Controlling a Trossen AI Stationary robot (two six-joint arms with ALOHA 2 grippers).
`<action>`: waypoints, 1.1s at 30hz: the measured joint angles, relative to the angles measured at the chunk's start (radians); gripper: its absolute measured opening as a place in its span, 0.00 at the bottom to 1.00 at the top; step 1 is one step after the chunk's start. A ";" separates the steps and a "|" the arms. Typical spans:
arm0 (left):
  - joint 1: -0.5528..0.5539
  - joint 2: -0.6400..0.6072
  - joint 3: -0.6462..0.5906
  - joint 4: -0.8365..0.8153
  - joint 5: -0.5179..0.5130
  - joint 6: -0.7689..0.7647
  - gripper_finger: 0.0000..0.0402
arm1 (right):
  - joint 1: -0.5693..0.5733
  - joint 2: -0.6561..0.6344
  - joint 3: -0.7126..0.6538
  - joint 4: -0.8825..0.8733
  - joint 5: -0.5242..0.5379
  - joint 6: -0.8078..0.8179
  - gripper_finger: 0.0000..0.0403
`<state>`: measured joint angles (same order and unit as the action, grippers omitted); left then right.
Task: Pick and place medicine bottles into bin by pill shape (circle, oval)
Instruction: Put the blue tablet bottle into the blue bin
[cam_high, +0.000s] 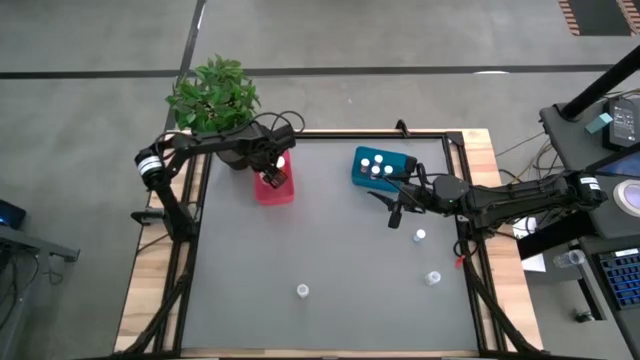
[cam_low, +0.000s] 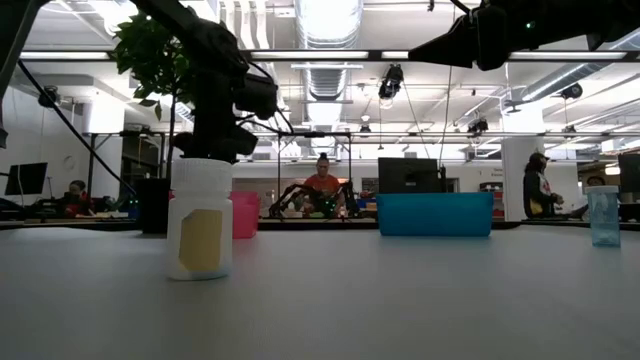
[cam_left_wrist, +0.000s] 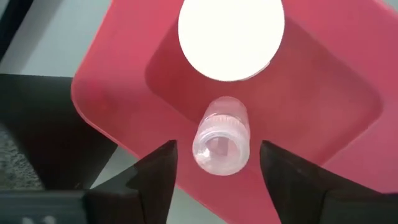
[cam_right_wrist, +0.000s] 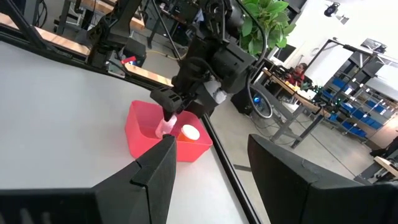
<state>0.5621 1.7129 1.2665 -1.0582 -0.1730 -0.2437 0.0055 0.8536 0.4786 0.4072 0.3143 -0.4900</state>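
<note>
Left gripper (cam_high: 273, 172) hangs over the pink bin (cam_high: 277, 191) at 11 o'clock, fingers spread, bottle (cam_left_wrist: 221, 135) dropping in so you sort by shape. Right gripper (cam_high: 394, 212) waits spread beside the teal bin (cam_high: 360, 160).

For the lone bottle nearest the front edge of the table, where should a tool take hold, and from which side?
Grip the bottle across its round body just under the white cap, coming straight down from above. It stands upright and alone on the table, so the fingers can close from either side. In the low view its labelled body is the widest flat-sided part. The left tool is the closer one.
</note>
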 joint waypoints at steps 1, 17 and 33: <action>-0.002 -0.003 0.005 -0.007 0.000 0.005 0.53 | 0.000 0.000 0.000 0.000 0.000 0.000 0.46; -0.227 -0.326 -0.022 0.105 0.000 -0.014 0.55 | 0.000 0.000 0.000 -0.010 0.000 0.099 0.46; -0.602 -0.614 -0.380 0.836 -0.007 0.231 0.55 | 0.003 0.000 0.144 -0.347 -0.009 0.532 0.46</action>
<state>-0.0398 1.0986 0.8866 -0.2224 -0.1803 -0.0124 0.0086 0.8536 0.6227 0.0601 0.3049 0.0421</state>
